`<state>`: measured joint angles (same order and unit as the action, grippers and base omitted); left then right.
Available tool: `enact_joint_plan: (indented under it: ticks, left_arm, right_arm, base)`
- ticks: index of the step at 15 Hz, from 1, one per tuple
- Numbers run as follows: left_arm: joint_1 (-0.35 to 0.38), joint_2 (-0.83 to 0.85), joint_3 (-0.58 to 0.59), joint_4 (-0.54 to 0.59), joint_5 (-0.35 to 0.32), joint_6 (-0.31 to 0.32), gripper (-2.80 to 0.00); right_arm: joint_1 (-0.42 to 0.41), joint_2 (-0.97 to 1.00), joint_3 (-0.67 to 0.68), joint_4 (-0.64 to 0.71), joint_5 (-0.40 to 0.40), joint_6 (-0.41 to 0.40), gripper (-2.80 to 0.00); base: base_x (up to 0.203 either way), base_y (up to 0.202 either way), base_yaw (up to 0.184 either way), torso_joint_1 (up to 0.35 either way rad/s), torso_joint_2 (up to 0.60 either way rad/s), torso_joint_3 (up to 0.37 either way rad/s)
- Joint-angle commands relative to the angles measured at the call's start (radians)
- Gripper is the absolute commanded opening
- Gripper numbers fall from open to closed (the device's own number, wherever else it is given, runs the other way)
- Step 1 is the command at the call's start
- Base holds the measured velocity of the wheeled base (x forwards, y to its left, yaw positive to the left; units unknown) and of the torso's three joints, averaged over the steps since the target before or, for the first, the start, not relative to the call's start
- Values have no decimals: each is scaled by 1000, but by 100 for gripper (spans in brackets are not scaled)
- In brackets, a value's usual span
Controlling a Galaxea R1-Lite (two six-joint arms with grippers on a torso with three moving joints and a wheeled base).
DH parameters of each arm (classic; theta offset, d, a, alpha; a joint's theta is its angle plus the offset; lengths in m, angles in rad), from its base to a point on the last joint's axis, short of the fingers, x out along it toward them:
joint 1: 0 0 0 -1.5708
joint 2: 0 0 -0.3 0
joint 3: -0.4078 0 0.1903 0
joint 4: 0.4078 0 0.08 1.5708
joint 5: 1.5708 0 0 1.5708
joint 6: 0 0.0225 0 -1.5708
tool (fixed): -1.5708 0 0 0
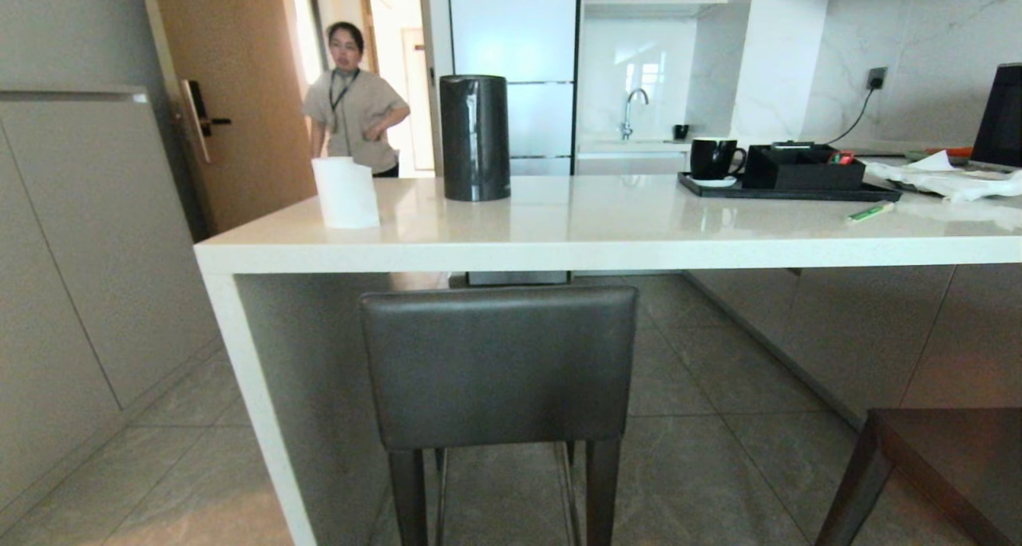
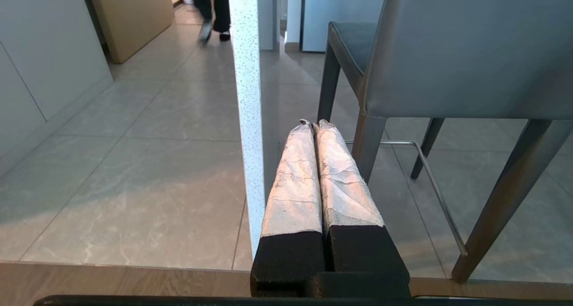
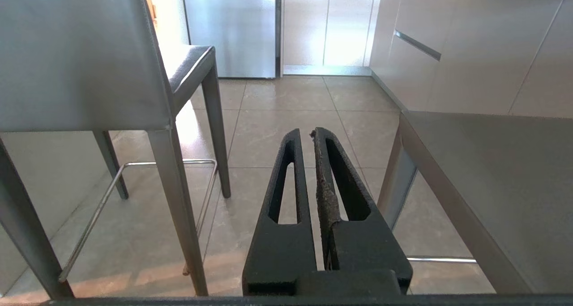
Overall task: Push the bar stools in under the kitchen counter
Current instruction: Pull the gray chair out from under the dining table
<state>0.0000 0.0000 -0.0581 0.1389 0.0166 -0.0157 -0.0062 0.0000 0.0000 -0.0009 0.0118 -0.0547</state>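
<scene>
A bar stool [image 1: 499, 362] with a dark grey backrest stands right before me, its back just outside the edge of the white kitchen counter [image 1: 607, 251]. A second bar stool [image 1: 942, 466] shows only its seat and one leg at the lower right, further out from the counter. Neither arm is in the head view. My left gripper [image 2: 313, 123] is shut and empty, low down between the counter's end panel [image 2: 246, 118] and the first stool [image 2: 470, 51]. My right gripper [image 3: 305, 131] is shut and empty, between that stool [image 3: 80, 55] and the second stool [image 3: 492, 172].
A person [image 1: 355, 99] stands in the doorway beyond the counter. On the top are a paper roll [image 1: 345, 192], a black cylinder [image 1: 474, 137], a tray [image 1: 786, 191] with a mug, and a laptop [image 1: 1002, 115]. Grey wall cabinets [image 1: 72, 274] line the left.
</scene>
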Motion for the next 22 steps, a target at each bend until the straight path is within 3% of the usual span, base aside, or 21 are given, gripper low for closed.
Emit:
enact_joint_plan:
  ticks: [1,3,13,14,22]
  left_arm:
    - [0,2,0,1,0,-2,-280]
    - [0,2,0,0,0,-3,-280]
    - [2,2,0,-1,2,-6,-280]
    - [0,2,0,-1,2,-6,0]
    - [2,2,0,-1,0,-6,0]
  right_arm:
    - [0,0,0,1,-4,4,-280]
    - [0,0,0,-1,-7,35,-280]
    - [0,0,0,-1,-9,35,-280]
    - [0,0,0,-1,-9,30,0]
    - [0,0,0,-1,-10,32,0]
  base:
    - [0,0,0,0,0,0]
    - [0,0,0,0,0,0]
    - [0,0,0,0,0,0]
    - [0,0,0,0,0,0]
    - [0,0,0,0,0,0]
